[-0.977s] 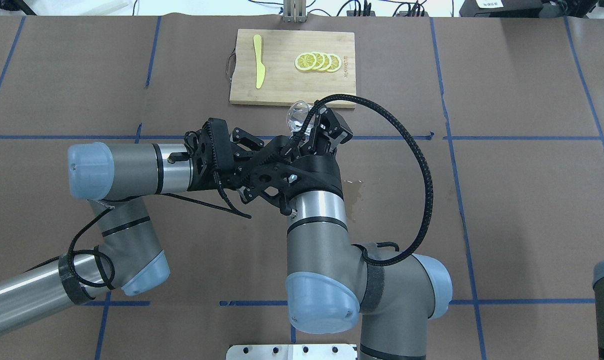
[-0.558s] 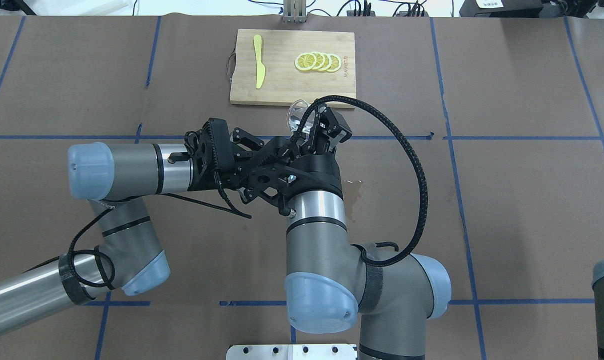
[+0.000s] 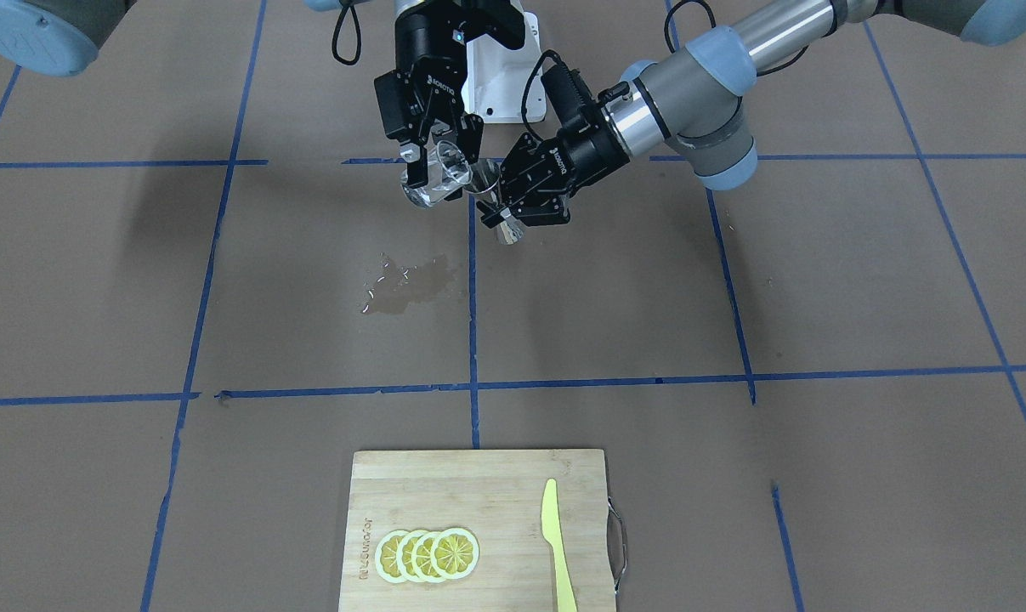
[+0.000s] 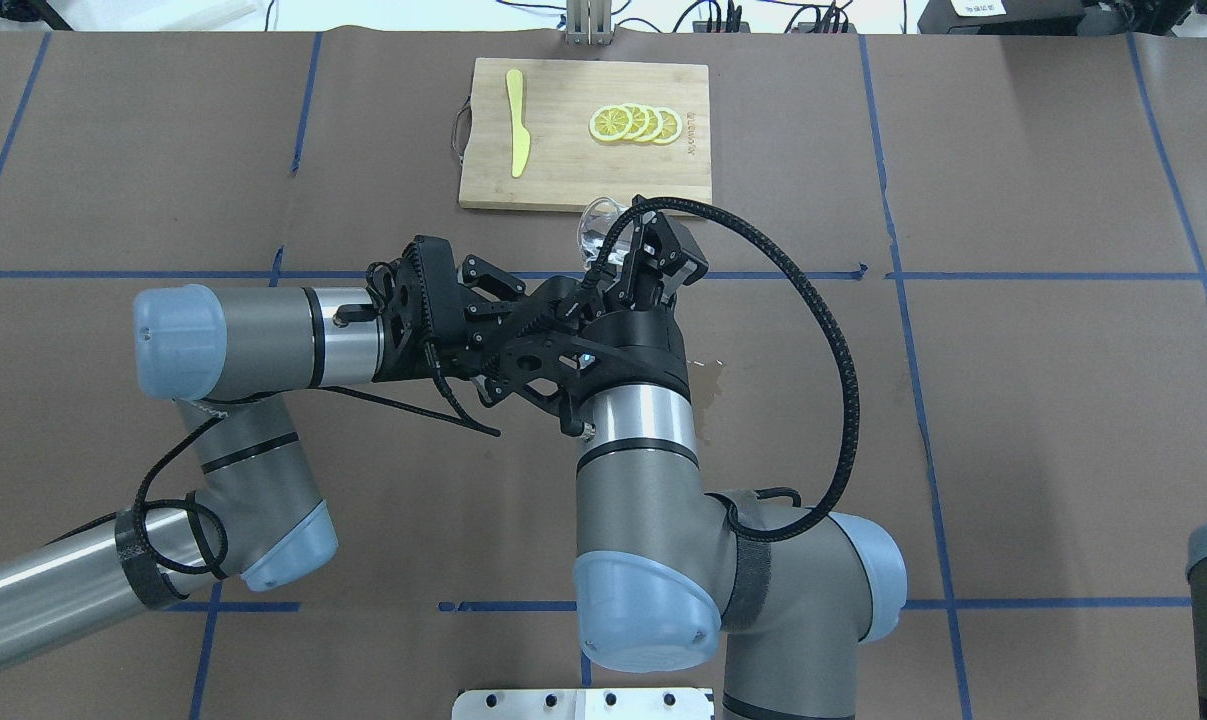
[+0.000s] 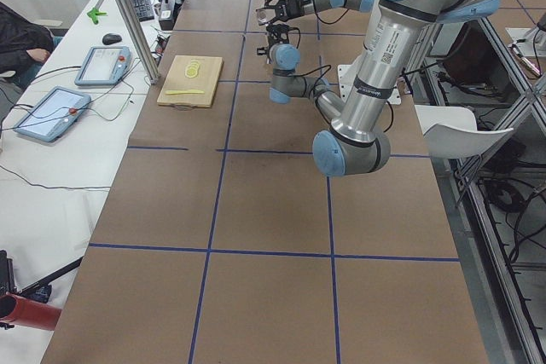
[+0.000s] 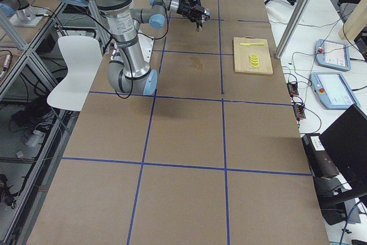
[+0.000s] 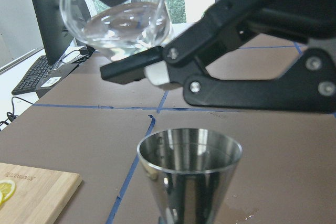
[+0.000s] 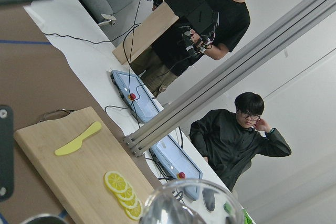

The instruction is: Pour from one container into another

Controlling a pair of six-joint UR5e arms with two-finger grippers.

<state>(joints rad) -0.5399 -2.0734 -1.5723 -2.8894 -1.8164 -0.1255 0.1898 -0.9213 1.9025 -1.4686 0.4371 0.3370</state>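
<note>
The robot's right hand is closed around a small clear glass beaker, tilted in mid-air near the top centre of the front-facing frame, clear liquid pooled inside. Just beside it, the left hand grips a small shiny steel hourglass-shaped jigger by its narrow waist. In the left wrist view the jigger's open mouth sits lower centre and the beaker hangs at upper left, not touching it. Both are held above the counter, covered in brown paper crossed by blue tape lines. A dark wet patch stains the paper just below the hands. At bottom centre lies a rectangular bamboo cutting board carrying four overlapping lemon slices and a pale yellow knife. At the left of the left exterior view, a white side table holds two control pendants and a keyboard. Two people in black tops are there, behind an aluminium post. A white chair stands beside the robot's base.
</note>
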